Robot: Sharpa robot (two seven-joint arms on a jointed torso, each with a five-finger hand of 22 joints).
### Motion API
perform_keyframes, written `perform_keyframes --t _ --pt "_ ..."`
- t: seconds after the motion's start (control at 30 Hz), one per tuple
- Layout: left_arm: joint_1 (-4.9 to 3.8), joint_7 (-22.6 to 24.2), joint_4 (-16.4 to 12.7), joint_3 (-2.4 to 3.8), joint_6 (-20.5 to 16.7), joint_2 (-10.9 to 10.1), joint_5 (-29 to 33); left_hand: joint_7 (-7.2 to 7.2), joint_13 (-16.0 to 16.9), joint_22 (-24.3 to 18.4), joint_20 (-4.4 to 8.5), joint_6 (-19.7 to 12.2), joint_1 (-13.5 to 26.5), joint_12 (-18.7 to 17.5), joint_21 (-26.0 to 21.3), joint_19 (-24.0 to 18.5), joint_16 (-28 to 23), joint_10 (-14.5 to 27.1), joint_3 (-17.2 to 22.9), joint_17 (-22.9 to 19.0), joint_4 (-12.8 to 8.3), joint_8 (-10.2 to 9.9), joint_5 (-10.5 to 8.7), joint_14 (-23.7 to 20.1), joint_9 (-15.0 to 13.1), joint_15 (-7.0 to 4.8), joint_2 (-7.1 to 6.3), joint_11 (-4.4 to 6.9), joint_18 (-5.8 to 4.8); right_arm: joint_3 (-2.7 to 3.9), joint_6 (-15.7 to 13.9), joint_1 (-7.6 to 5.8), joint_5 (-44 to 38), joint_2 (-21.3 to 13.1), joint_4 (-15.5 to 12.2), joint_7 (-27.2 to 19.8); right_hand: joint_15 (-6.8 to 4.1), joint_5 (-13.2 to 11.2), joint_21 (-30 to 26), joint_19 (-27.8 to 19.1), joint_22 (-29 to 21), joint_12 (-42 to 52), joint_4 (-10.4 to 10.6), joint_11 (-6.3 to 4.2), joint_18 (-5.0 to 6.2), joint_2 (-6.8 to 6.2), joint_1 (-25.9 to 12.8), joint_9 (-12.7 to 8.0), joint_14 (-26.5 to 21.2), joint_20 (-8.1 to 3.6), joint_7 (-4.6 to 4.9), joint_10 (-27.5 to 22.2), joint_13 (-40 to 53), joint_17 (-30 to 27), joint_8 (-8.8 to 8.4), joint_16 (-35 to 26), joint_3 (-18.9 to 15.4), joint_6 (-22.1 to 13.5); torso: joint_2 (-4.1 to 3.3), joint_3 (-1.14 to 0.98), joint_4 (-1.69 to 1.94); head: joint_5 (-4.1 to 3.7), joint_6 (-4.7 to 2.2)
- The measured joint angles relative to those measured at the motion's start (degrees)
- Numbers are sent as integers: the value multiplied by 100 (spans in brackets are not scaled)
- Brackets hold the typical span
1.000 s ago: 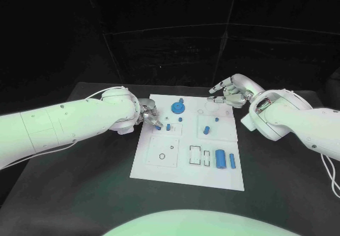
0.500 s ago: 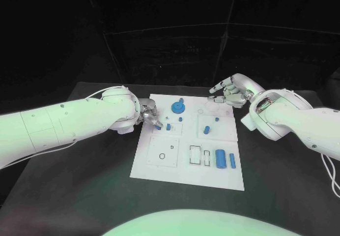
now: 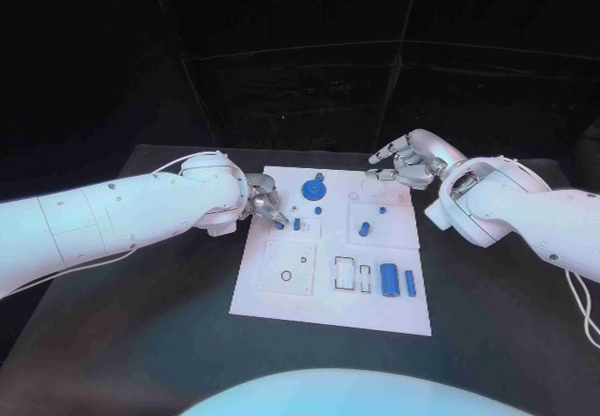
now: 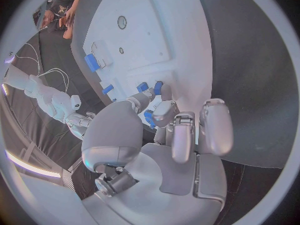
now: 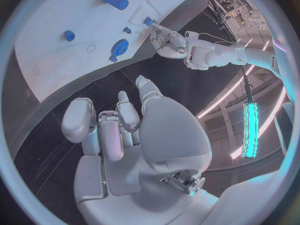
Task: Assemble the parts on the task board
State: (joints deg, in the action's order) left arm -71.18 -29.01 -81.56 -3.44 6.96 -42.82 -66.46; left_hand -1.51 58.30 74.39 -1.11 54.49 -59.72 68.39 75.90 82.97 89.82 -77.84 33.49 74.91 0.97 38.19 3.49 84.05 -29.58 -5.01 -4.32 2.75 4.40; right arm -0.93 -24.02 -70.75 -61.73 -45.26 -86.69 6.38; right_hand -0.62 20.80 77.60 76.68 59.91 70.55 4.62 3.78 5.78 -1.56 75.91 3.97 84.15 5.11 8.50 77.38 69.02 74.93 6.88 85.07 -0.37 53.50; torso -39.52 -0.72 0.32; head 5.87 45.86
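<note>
The white task board (image 3: 328,295) lies mid-table. My left hand (image 3: 263,204) sits over its far left corner and pinches a small blue part (image 4: 150,118) between thumb and finger, above the board's surface. Another small blue peg (image 3: 296,224) stands just beside that hand. A blue gear-like part (image 3: 313,186) sits at the far middle, and a blue peg (image 3: 362,230) stands further right. Two blue cylinders (image 3: 390,279) lie near the right edge. My right hand (image 3: 407,163) hovers above the far right corner, fingers apart, holding nothing.
The board (image 5: 50,60) also carries empty rectangular slots (image 3: 345,271) and a round hole (image 3: 286,276). In the right wrist view my left hand (image 5: 167,39) shows across the board beyond the gear (image 5: 119,47). Black table (image 3: 150,347) surrounds the board.
</note>
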Motion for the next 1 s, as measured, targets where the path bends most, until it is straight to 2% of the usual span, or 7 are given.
perform_keyframes --t 0.73,1.0 --pt "12 -10 147 -8 105 81 22 31 96 44 22 30 411 84 23 22 0 -18 -465 0 337 89 5 -1 -48 -41 28 23 0 0 1 0 21 -9 -2 1 0 0 -45 -40 -64 -23 0 -22 -1 0 0 0 0 1 0 -22 -19 -1 0 0 0 0 1 -3 -1 -13 -8" --pt "12 -11 204 -8 106 102 27 31 106 55 40 29 591 106 23 40 0 -18 -778 0 474 137 5 -1 -74 -40 -48 23 0 -1 1 0 24 -12 -2 1 0 0 -45 -39 -79 -23 0 -21 0 0 0 1 0 1 0 -22 -19 -2 0 -21 0 0 0 -3 -3 -13 -8"
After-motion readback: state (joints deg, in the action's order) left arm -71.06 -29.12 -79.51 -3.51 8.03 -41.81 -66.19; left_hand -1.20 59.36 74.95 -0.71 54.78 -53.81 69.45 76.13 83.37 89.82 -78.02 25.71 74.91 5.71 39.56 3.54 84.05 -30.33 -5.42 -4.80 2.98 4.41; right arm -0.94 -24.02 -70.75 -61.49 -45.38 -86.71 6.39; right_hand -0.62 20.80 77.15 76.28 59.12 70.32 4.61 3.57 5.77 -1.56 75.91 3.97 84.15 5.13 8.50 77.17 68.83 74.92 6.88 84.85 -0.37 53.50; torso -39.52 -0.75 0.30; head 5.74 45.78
